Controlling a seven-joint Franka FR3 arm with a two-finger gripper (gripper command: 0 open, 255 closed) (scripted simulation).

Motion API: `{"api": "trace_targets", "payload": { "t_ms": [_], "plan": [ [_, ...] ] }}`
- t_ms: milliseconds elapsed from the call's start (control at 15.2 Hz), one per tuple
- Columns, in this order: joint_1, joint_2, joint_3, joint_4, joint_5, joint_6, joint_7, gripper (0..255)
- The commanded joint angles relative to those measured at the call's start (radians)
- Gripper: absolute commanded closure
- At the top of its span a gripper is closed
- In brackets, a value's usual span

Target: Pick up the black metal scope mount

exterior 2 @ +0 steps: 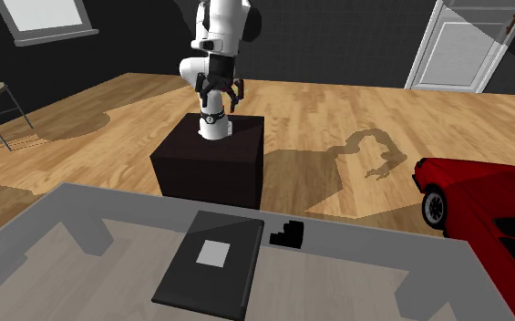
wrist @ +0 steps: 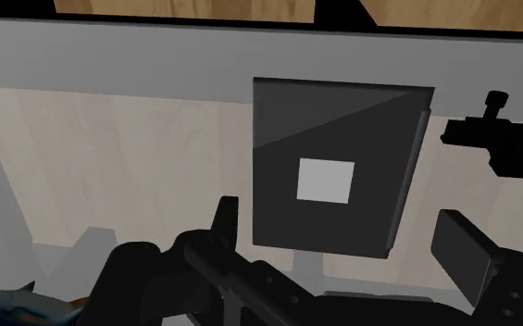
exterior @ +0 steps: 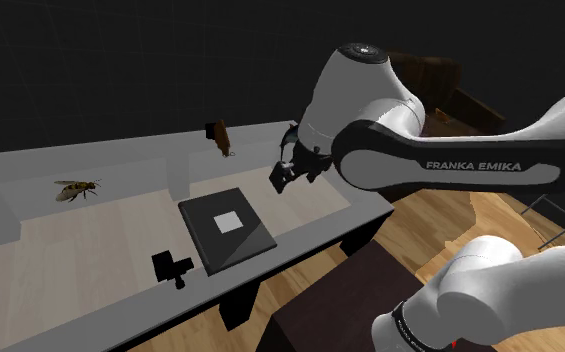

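Note:
The black scope mount [exterior: 172, 268] is a small blocky piece with a knob, standing on the pale tabletop near the table's front rim. It also appears in the second exterior view [exterior 2: 289, 234] and the wrist view [wrist: 500, 144]. My black gripper [exterior: 286, 174] hangs open well above the table, over its end nearer the stand and apart from the mount. Seen from across the table, the gripper [exterior 2: 219, 93] is high over the stand. In the wrist view my gripper [wrist: 342, 227] has its fingers [wrist: 463, 250] spread wide with nothing between them, and the mount lies off to one side.
A dark flat slab with a white square [exterior: 225, 228] lies beside the mount, between it and my gripper. A wasp figure [exterior: 76, 189] and a brown object [exterior: 221, 135] sit farther back. The table has a raised grey rim [exterior: 360, 205]. A red car [exterior 2: 483, 205] stands on the floor.

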Motion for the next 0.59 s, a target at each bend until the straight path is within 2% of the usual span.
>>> {"api": "trace_targets", "payload": {
  "t_ms": [0, 264, 528],
  "plan": [
    [-0.010, 0.070, 0.042, 0.007, -0.010, 0.066, 0.050, 0],
    [-0.041, 0.208, 0.130, 0.028, -0.061, 0.179, 0.163, 0],
    [-0.089, 0.368, 0.222, 0.076, -0.174, 0.273, 0.313, 0]
  ]
}}
